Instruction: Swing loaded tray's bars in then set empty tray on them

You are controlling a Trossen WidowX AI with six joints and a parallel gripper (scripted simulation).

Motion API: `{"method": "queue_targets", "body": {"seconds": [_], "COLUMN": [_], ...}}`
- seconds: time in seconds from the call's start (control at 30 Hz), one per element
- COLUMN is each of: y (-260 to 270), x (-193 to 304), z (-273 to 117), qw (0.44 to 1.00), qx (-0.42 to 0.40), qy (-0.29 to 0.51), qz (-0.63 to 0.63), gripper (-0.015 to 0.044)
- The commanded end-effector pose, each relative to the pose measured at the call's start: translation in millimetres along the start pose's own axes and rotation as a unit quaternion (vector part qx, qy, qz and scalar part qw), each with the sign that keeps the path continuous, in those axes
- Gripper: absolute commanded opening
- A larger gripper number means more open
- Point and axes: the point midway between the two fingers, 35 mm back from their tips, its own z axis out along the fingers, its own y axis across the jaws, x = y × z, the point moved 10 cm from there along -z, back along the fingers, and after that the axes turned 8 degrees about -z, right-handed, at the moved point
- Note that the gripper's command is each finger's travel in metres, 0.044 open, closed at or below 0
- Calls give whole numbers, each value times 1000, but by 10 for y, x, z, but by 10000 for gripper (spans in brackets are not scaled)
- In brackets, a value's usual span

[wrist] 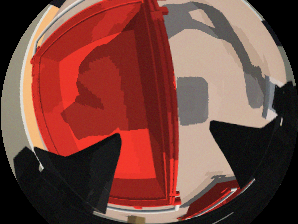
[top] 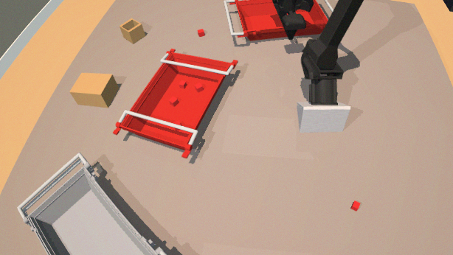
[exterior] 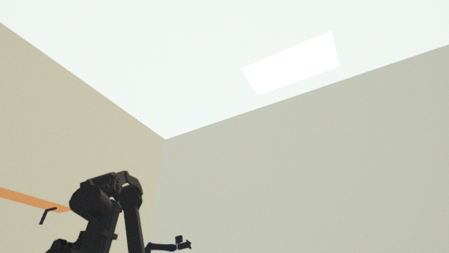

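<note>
The loaded red tray point(top: 147, 90) point(wrist: 207, 204) stands left of centre in the top view, several small red blocks point(top: 183, 85) on its floor. Its far wire bar point(top: 195, 67) and near wire bar point(top: 161, 121) both lie in across its top. The empty red tray point(top: 258, 36) point(wrist: 47, 100) is at the back, its left bar point(top: 229, 18) swung out beyond its end. My gripper point(top: 289, 26) point(wrist: 168, 132) is open with nothing between its fingers. It hangs above the empty tray's long near wall, one finger over the inside and one outside. The arm hides part of this tray.
A grey bin point(top: 66, 200) is at the lower left. A tan block point(top: 94, 88) and an open tan box point(top: 133, 33) stand left of the loaded tray. Loose red cubes point(top: 201, 32) point(top: 355, 205) lie on the table. A pale block point(top: 322, 119) is by the arm's base.
</note>
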Motion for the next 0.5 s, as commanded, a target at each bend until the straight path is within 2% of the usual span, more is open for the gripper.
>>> {"method": "queue_targets", "body": {"seconds": [0.0,0.33,0.47], "y": [-20,-41,-41], "x": [-6,-30,-30], "z": [142,295,295], "qw": [1000,1000,1000], "qx": [3,2,2], "qy": [1,0,0], "qz": [-3,-4,-4], "gripper": [440,440,381]}}
